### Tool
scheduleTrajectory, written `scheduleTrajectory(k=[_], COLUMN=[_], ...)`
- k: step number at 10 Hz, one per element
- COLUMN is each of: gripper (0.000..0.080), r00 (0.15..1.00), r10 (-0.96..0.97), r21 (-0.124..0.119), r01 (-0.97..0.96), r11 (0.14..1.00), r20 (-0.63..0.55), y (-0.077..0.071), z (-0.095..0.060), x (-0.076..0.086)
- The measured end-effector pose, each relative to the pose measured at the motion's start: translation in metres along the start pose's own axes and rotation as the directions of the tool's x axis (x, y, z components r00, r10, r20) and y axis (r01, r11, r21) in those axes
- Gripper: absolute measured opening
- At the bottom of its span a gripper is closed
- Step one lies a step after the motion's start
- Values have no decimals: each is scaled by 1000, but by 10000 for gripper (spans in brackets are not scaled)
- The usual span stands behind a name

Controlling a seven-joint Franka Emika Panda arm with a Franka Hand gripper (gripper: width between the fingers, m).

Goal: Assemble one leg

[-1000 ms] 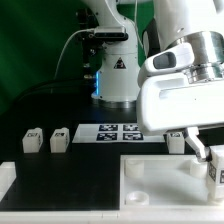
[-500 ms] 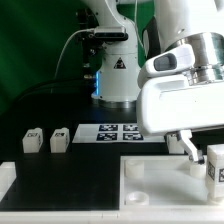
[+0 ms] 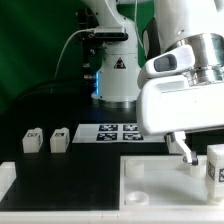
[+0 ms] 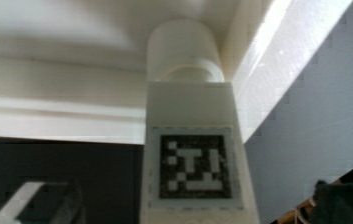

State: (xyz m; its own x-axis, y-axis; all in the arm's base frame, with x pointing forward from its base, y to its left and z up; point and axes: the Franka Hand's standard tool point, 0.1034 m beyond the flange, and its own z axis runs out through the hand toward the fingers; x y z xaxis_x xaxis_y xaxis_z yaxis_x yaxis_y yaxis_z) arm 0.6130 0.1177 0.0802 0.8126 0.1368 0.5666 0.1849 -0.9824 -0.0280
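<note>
1. Fingers [image 3: 185,150] of the gripper [image 4: 187,205] are spread apart, pinching nothing; the wrist view shows one on each side of the leg [image 4: 194,120] with a gap on both sides; the exterior view shows only one dark finger, the other is out of frame.
2. The leg stands upright between the fingers; white block with a rounded far end; its black-and-white tag [image 4: 196,165] faces the wrist camera.
3. In the exterior view the same leg sits at the exterior view's right edge [image 3: 214,163], partly cut off by the frame, just beside the visible finger.
4. It is over the exterior view's right end of the large white panel [image 3: 90,185]; cannot tell whether it is seated in the panel or only resting on it.
5. Panel lies flat at the front of the black table [image 3: 85,148]; round recesses show near its back and front edges.
6. Two spare legs [image 3: 32,141] [image 3: 60,139] stand side by side on the table at the exterior view's left; near each other, not touching; well apart from the gripper.
7. Marker board [image 3: 118,131] lies flat on the table behind the panel, between the spare legs and the arm [image 3: 180,90].
</note>
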Motion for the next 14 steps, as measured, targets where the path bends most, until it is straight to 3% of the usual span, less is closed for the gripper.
scheduleTrajectory(k=[4, 7, 9, 12, 14], gripper=[649, 649, 649, 649, 649], r00=[1000, 992, 949, 816, 810], r10=[-2, 12, 12, 12, 7], r21=[0, 5, 29, 60, 65], r01=[2, -12, -22, -57, -56], r11=[1000, 1000, 999, 997, 996], r20=[8, 129, 314, 579, 587], y=[0, 11, 10, 2, -2], z=[0, 2, 6, 0, 4], x=[-1, 12, 12, 9, 14])
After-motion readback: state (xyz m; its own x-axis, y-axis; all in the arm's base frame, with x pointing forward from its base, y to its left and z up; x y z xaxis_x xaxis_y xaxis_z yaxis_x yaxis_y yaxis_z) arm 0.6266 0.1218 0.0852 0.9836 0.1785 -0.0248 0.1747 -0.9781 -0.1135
